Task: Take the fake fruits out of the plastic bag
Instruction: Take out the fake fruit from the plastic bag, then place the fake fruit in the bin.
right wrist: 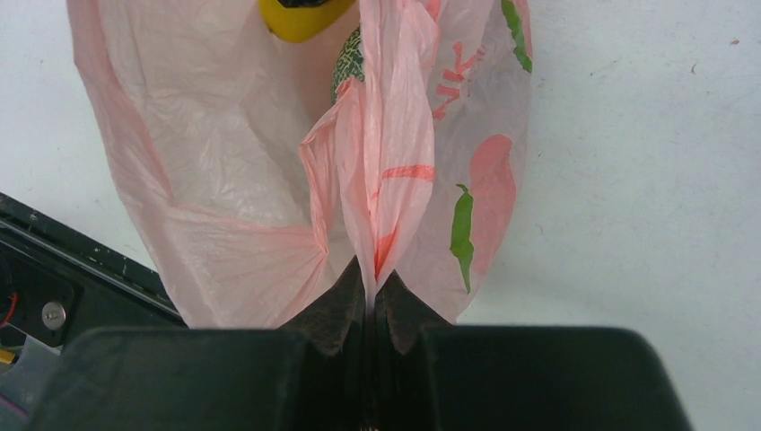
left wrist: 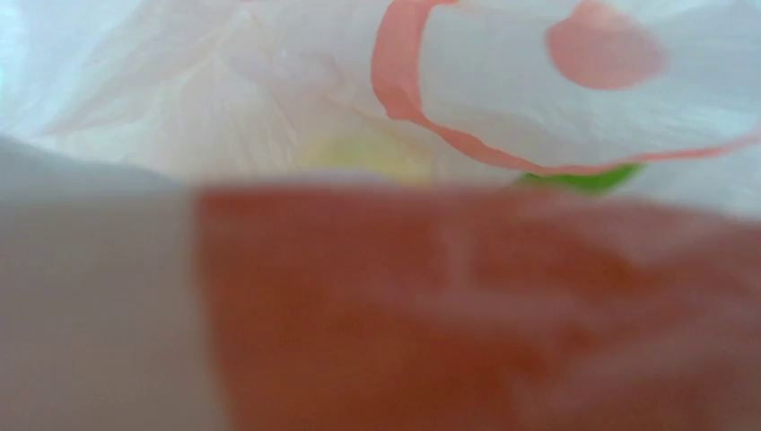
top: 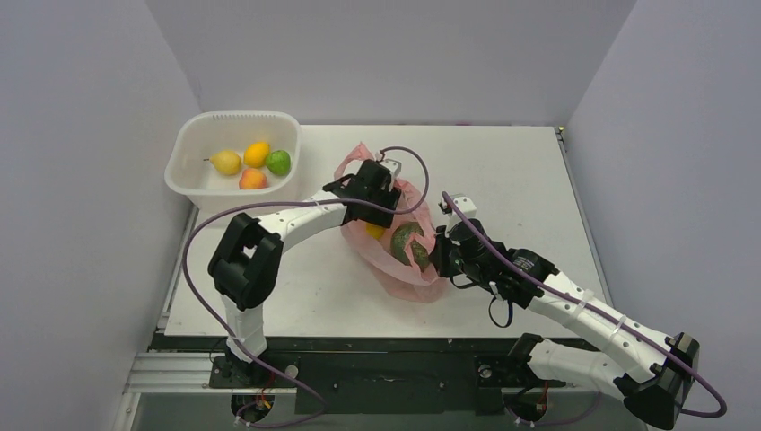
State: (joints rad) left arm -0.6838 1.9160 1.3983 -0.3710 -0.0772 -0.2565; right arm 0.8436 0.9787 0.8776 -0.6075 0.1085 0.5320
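From above, the plastic bag [top: 406, 274] lies on the table [top: 529, 180], with a dark green fruit [top: 409, 242] and a yellow fruit [top: 374, 231] inside and the left gripper [top: 372, 214] sunk in its mouth. The left wrist camera shows only blurred film, so I cannot tell how its jaws stand. The right wrist camera shows the right gripper [right wrist: 370, 289] with jaws closed on a bag fold. I'd keep that taut while the left lifts out.
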